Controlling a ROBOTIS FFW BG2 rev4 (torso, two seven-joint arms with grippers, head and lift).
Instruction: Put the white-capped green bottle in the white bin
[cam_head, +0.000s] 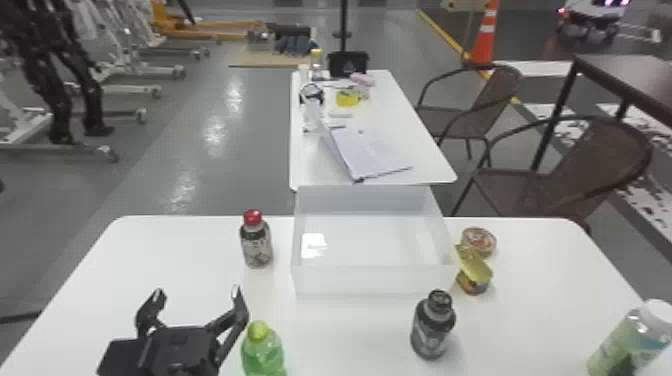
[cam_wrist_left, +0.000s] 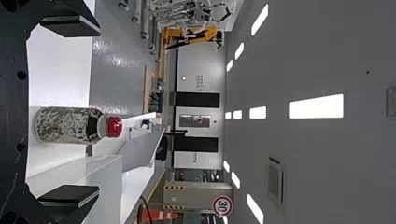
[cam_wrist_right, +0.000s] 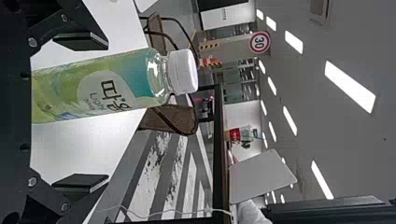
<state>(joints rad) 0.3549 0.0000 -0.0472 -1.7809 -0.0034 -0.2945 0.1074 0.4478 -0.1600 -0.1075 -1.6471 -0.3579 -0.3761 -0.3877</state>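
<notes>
Over to the right front of the counter (cam_head: 345, 325) for the white-capped green bottle (cam_head: 627, 345), well apart from the white bin (cam_head: 375, 280). Partly open at the right hand (cam_wrist_right: 93, 112), with that bottle appearing between the fingers in the wrist view, closer to one of them. Across to the left now: spread wide at the left hand (cam_head: 197, 295), near a green bottle with a yellow-green cap (cam_head: 262, 352). Up to the bin's left, on to a red-capped bottle (cam_head: 257, 245); round to the front right, past a black-capped dark bottle (cam_head: 432, 325); then on to two small tins (cam_head: 474, 282) just beside the right wall.
</notes>
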